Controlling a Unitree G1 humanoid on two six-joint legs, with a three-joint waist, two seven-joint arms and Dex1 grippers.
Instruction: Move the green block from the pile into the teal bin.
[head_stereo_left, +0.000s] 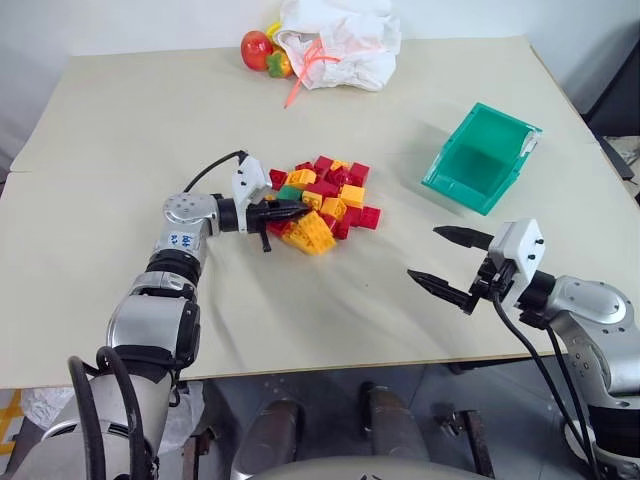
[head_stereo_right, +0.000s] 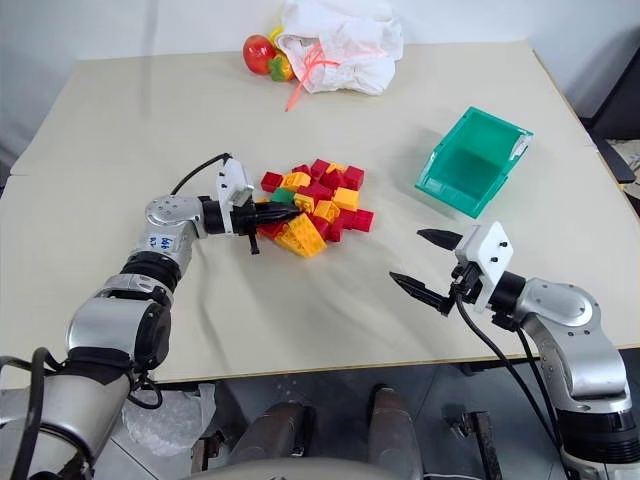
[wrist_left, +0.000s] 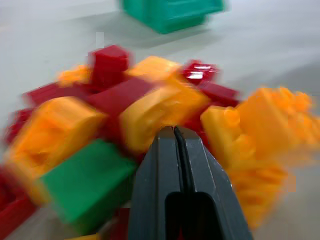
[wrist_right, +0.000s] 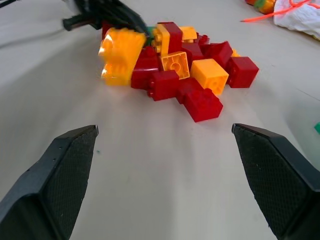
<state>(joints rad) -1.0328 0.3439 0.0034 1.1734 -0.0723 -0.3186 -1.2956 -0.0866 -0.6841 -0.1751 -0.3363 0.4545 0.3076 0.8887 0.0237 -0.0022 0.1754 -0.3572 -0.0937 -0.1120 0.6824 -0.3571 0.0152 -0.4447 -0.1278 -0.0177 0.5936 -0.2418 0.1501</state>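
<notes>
My right gripper (head_stereo_left: 452, 264) hangs nearest me, well to the right of the pile (head_stereo_left: 322, 203), its fingers spread wide with nothing between them. My left gripper (head_stereo_left: 296, 210) pokes into the pile's left edge, fingers pressed flat together on nothing. The green block (wrist_left: 87, 184) lies just beside those closed tips, among red and orange bricks on the pile's left side. The bin (head_stereo_left: 481, 156) sits beyond and right of the pile, well apart, open front toward me.
</notes>
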